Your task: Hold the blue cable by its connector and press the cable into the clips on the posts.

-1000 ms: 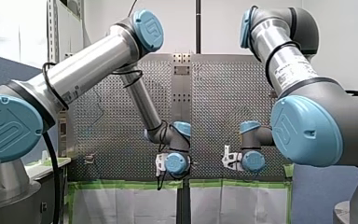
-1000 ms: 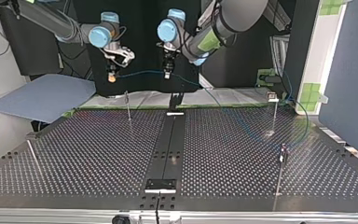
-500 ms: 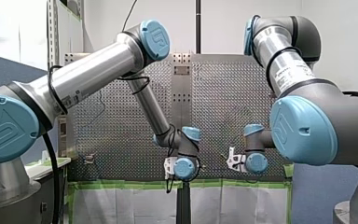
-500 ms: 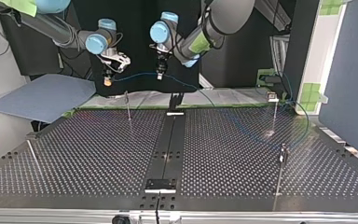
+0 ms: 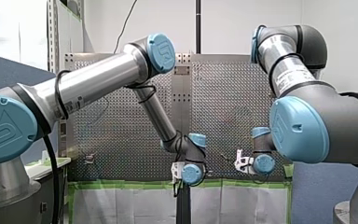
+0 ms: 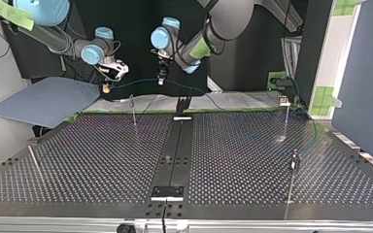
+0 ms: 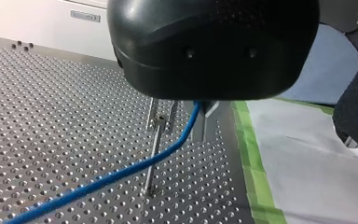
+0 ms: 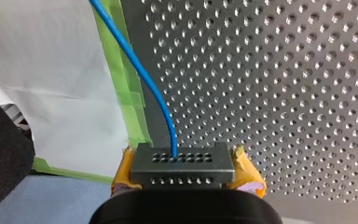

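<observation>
My right gripper [image 8: 182, 173] has its fingers clenched on the connector [image 8: 182, 161], my left gripper [image 7: 198, 119] pinches the blue cable [image 7: 121, 175] just beside the post [image 7: 153, 163], so hold that span taut and lower it squarely into the clip [image 7: 161, 122]

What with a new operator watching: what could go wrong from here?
My left gripper holds the blue cable right by the thin metal post; its metal fingers could strike the clip on top.
The cable crosses the post below that clip and may miss it.
Tension could tug the grey perforated connector from the yellow pads of my right gripper.
</observation>
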